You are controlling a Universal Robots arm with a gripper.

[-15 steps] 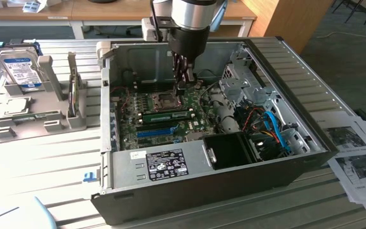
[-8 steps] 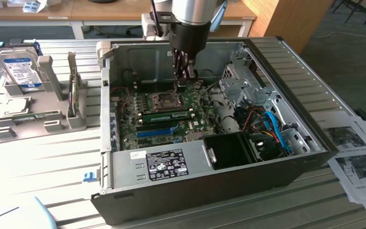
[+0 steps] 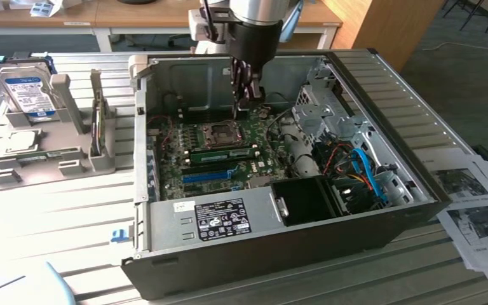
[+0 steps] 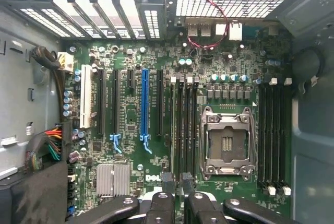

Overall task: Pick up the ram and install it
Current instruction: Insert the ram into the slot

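The ram (image 3: pixel 223 154), a green stick with dark chips, stands in a slot on the motherboard (image 3: pixel 253 166) beside the CPU socket (image 3: pixel 223 132). It is inside the open computer case (image 3: pixel 269 254). My gripper (image 3: pixel 248 101) hangs high over the ram slots beside the socket, in line with the ram's end. In the wrist view my gripper (image 4: pixel 177 182) looks straight down on the black slots (image 4: pixel 182 125) beside the CPU socket (image 4: pixel 227 140). Its dark fingertips (image 4: pixel 167 181) stand a little apart with nothing between them.
A long blue slot (image 4: pixel 144 101) runs across the board, seen also as the blue slot (image 3: pixel 206 176). A grey rack (image 3: pixel 49 159) at the exterior view's left holds a hard drive (image 3: pixel 25 92). Printed sheets (image 3: pixel 473 203) lie at the right. Drive cage (image 3: pixel 320 105) and cables (image 3: pixel 367 171) crowd the case's right.
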